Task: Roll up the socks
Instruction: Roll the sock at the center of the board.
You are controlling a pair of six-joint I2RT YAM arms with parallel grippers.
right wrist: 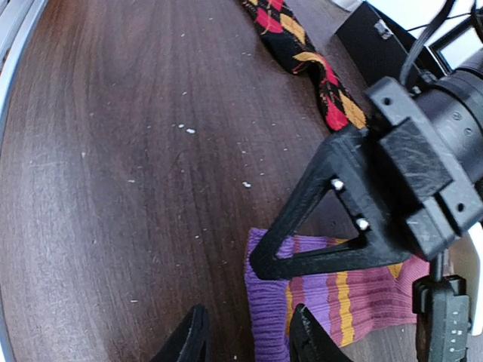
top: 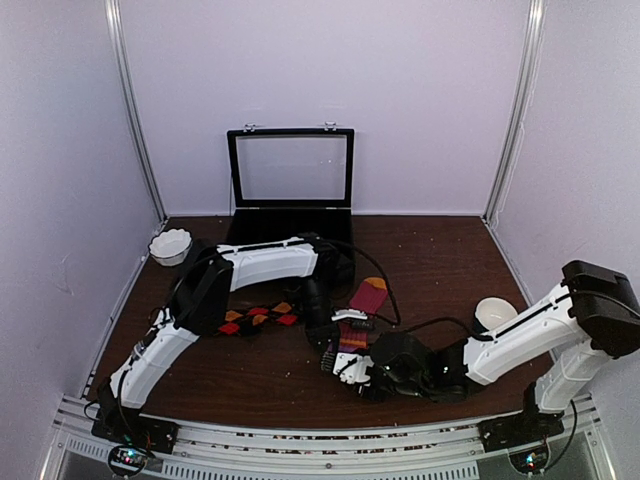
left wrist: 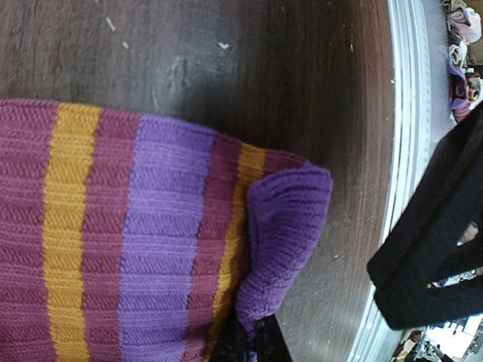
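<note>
Straddling the cuff (right wrist: 268, 320) of the striped sock (right wrist: 362, 302), the right gripper (right wrist: 247, 323) gapes; the left gripper (right wrist: 263, 265) pinches it.

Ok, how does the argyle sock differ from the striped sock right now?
Pattern: the argyle sock is black with red and orange diamonds, while the striped sock is magenta with orange and purple bands. Handling: the argyle sock lies untouched, while the left gripper pinches the striped sock's purple cuff, which is folded over. Both lie on the table.
</note>
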